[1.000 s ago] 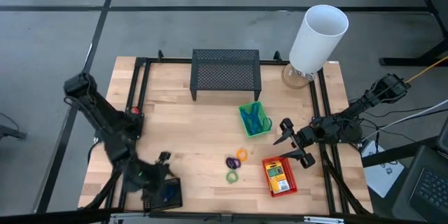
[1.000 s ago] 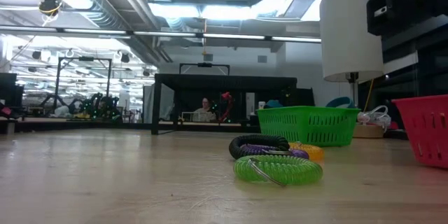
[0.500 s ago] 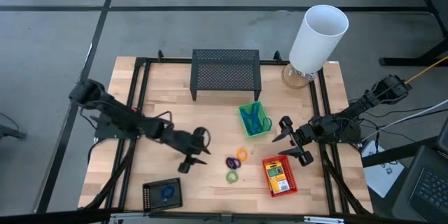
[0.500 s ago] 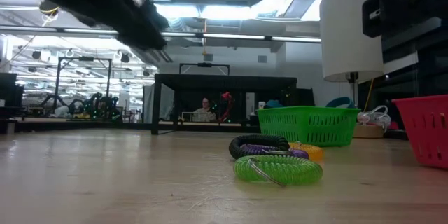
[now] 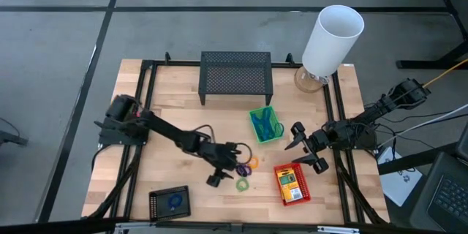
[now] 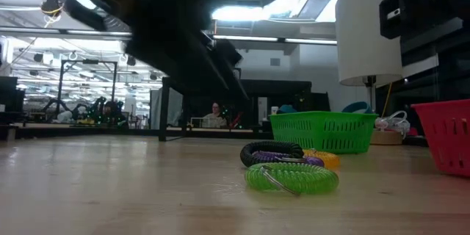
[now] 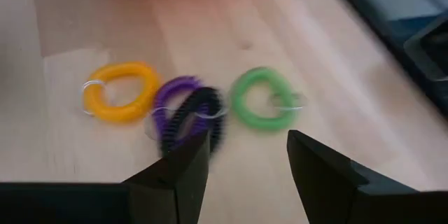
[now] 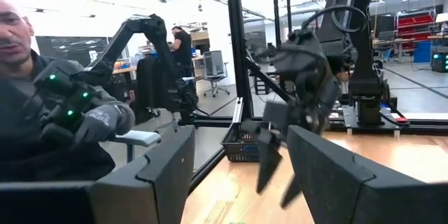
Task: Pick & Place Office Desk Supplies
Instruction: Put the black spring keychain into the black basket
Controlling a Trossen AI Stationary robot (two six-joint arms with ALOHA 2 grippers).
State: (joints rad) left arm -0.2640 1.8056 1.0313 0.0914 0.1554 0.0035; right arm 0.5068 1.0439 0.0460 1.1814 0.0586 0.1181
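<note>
Wooden table top point(image 5: 183, 117) carries all the supplies I am working with. My left gripper point(image 5: 223, 168) reaches from the left side to the middle of the table and hangs just beside the coil rings, with its two fingers point(image 7: 175, 182) spread apart and nothing between them. In the left wrist view I see the orange ring point(image 7: 120, 92), the purple ring point(image 7: 175, 92) with a black ring point(image 7: 197, 117) lying partly over it, and the green ring point(image 7: 262, 98) in one row on the wood; purple and black touch each other.

From above, the green basket point(image 5: 265, 124) with blue band loops inside stands behind the rings, in front of the black mesh stand point(image 5: 236, 75). The red basket point(image 5: 292, 183) holds a yellow-and-green pack and sits near the front right. The black basket point(image 5: 170, 203) with a blue ring inside is at the front left edge.

My right gripper point(image 5: 306, 152) waits with open fingers just beside the red basket. The white cylinder point(image 5: 331, 38) stands at the back right corner.
</note>
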